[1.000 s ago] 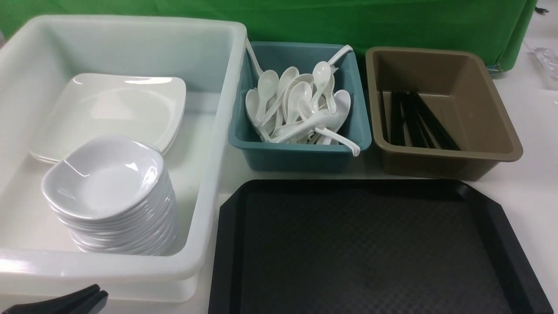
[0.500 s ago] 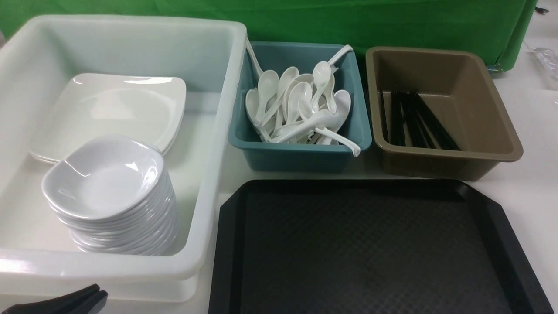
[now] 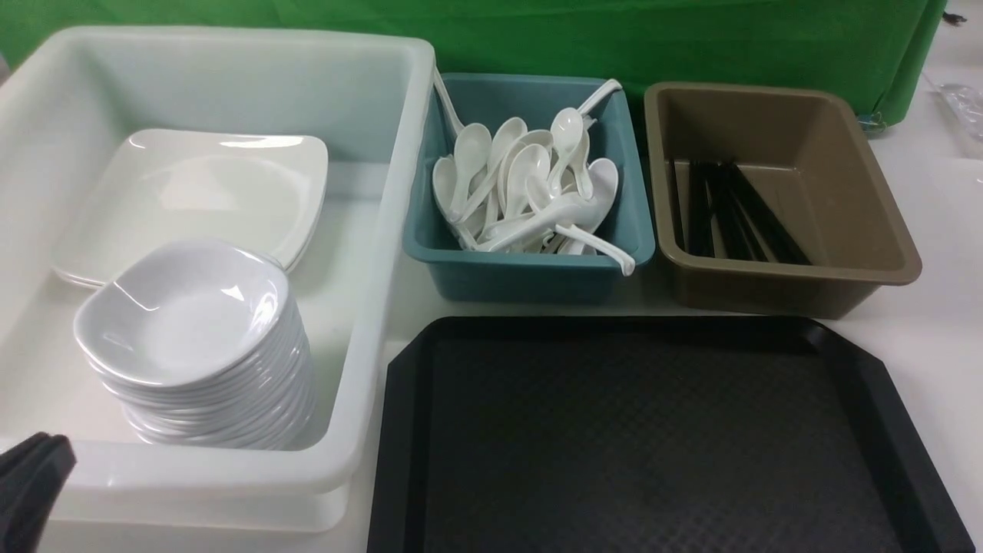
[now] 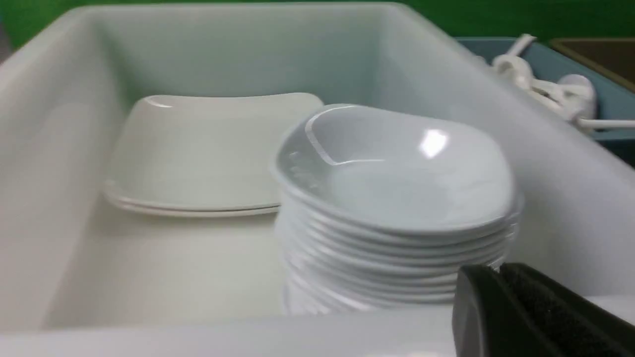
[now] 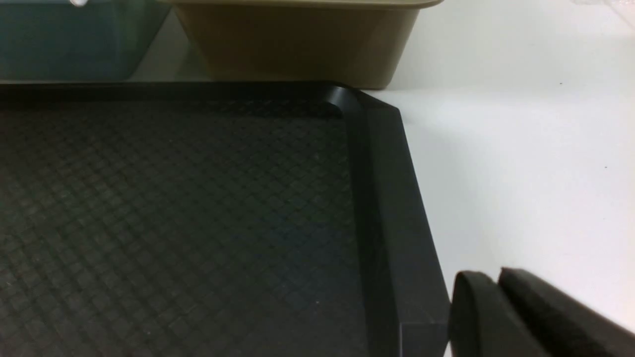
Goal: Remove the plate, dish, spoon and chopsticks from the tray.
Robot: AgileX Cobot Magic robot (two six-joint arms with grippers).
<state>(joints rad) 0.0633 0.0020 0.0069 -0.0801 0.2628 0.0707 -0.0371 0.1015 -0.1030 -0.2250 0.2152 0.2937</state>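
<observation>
The black tray (image 3: 653, 438) lies bare in front, with nothing on its diamond floor. Inside the white tub (image 3: 384, 230) a white square plate (image 3: 192, 200) tops a low pile, and a small greyish-white dish (image 3: 184, 315) tops a tall stack. Several white spoons (image 3: 530, 192) fill the teal bin. Black chopsticks (image 3: 729, 211) lie in the brown bin. My left gripper (image 3: 31, 468) is shut and empty at the tub's near left rim, just short of the dish stack (image 4: 397, 173). My right gripper (image 5: 496, 275) is shut on nothing, beside the tray's right rim (image 5: 387, 198).
The teal bin (image 3: 530, 269) and brown bin (image 3: 783, 284) stand side by side just behind the tray. A green cloth hangs at the back. White tabletop (image 5: 521, 173) runs along the tray's right side.
My left gripper has shifted left and risen along the tub's near rim in the front view. Nothing else has moved.
</observation>
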